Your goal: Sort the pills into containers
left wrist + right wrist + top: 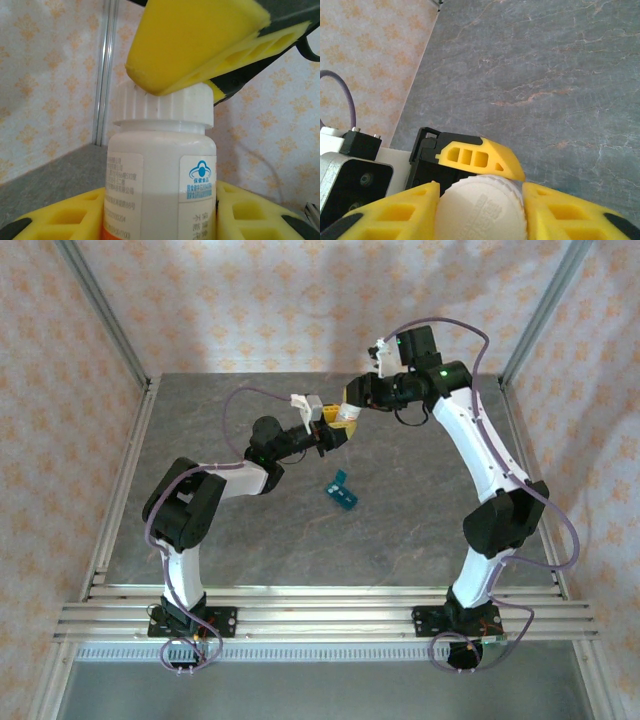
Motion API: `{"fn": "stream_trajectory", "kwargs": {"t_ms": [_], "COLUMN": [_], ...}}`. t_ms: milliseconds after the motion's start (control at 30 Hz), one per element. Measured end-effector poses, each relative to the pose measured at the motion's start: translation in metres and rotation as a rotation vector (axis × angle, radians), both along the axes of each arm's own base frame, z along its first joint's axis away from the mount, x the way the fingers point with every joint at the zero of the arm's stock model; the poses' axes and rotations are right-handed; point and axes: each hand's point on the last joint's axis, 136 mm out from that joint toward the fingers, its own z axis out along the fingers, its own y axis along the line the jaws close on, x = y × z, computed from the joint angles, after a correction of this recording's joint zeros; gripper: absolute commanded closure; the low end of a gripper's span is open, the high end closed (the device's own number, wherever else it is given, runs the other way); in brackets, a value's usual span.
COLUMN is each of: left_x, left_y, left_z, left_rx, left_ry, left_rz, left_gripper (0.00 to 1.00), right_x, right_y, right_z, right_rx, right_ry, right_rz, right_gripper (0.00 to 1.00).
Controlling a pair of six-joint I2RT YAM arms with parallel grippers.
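Near the middle of the table [420, 530], the teal pill box [342, 490] lies on the grey surface, apart from both arms. Just beyond it, the left gripper [328, 436] is partly closed on the body of a white bottle [160, 165], holding it upright above the table. Farther back, the right gripper [480, 196] has its yellow fingers [400, 210] pressed against opposite sides of the bottle's ribbed white cap [482, 220].
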Motion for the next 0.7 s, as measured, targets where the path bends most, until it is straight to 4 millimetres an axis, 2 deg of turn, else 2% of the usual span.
{"fn": "stream_trajectory", "kwargs": {"t_ms": [200,367,500,600,700], "left_x": [0.002,-0.001,0.000,0.001,0.002], "left_y": [0.000,-0.001,0.001,0.001,0.003], "left_z": [-0.010,-0.010,-0.008,-0.006,-0.001], "left_rx": [0.014,0.013,0.006,0.001,-0.010], "left_ry": [0.059,0.059,0.057,0.049,0.026], "left_rz": [-0.006,-0.023,-0.020,-0.014,0.002], "left_gripper": [1.00,1.00,1.00,1.00,1.00], "right_x": [0.005,0.002,0.004,0.005,0.008], "right_y": [-0.001,-0.002,-0.001,-0.001,0.002], "right_z": [-0.011,-0.007,-0.004,0.000,0.007], "right_rx": [-0.004,0.011,0.023,0.018,0.015], "right_ry": [0.018,-0.014,-0.020,-0.013,-0.004], "right_rz": [-0.176,-0.380,-0.454,-0.469,-0.461], "right_gripper": [0.65,0.65,0.64,0.58,0.41]}}
